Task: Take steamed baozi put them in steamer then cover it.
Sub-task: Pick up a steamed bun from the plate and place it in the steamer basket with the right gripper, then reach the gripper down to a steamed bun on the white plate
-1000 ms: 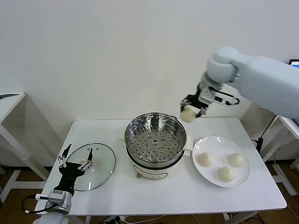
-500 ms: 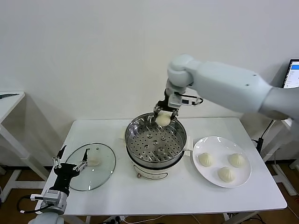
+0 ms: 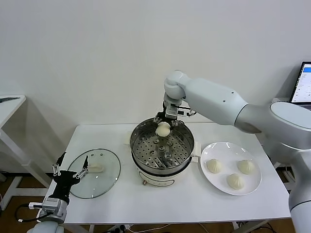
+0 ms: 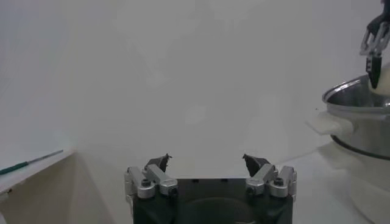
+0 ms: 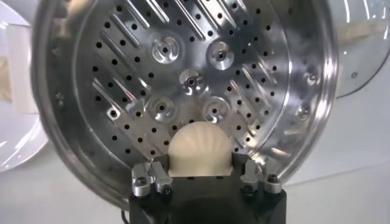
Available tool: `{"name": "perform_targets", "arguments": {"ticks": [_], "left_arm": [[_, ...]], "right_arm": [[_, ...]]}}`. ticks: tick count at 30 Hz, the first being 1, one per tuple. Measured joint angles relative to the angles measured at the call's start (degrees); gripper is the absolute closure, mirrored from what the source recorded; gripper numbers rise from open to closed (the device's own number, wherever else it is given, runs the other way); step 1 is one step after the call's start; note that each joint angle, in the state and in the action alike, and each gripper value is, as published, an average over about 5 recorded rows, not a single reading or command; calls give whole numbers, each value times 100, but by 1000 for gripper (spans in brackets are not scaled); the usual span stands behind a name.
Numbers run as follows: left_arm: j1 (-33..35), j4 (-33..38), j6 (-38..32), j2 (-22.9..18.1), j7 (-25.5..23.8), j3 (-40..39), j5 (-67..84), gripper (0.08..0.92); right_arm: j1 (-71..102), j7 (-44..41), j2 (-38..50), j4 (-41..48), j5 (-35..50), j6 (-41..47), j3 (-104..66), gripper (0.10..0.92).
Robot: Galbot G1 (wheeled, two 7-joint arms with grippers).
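My right gripper is shut on a cream-white baozi and holds it over the far part of the shiny steel steamer. In the right wrist view the baozi sits between the fingers above the perforated tray, which holds nothing. Three more baozi lie on the white plate right of the steamer. My left gripper is open and empty at the table's front left, by the glass lid. In the left wrist view the left gripper faces the wall, with the steamer at the side.
The glass lid with a white handle lies flat left of the steamer. The steamer stands on a white base. A second white table is at the far left. A screen shows at the right edge.
My right gripper has carried the baozi left from beside the steamer to over its far part and lowered it toward the tray. My left gripper has drifted slightly left and down.
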State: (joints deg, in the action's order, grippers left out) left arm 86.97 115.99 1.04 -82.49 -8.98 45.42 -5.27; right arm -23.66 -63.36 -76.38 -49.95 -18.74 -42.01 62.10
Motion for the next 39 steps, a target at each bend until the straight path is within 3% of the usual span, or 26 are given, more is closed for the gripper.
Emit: {"name": "perform_targets", "arguments": {"ticks": [6,14,20,29,39], "left_arm": [[-13,-7,-3,-15,0,-1,7,177],[19,-27,-27,-24,-3,24,13,177],[36,-14,-27,-22,-2,0,14,177],[52,47,-23,-21,15,-105,-3,177],[82,101,-24,-33,39,-250,-69,177]], "right_arm": [[165,97,-128,214,-120,0,-111,347],[178,105,-105,202,-60,135,-114,209],[-75,-27,176,-187,454,416,15,203],[-1096,-464,1399,-1219,1831,1266,568,203],[-1415,-714,3103,-2089,2816,2872,1021,203]]}}
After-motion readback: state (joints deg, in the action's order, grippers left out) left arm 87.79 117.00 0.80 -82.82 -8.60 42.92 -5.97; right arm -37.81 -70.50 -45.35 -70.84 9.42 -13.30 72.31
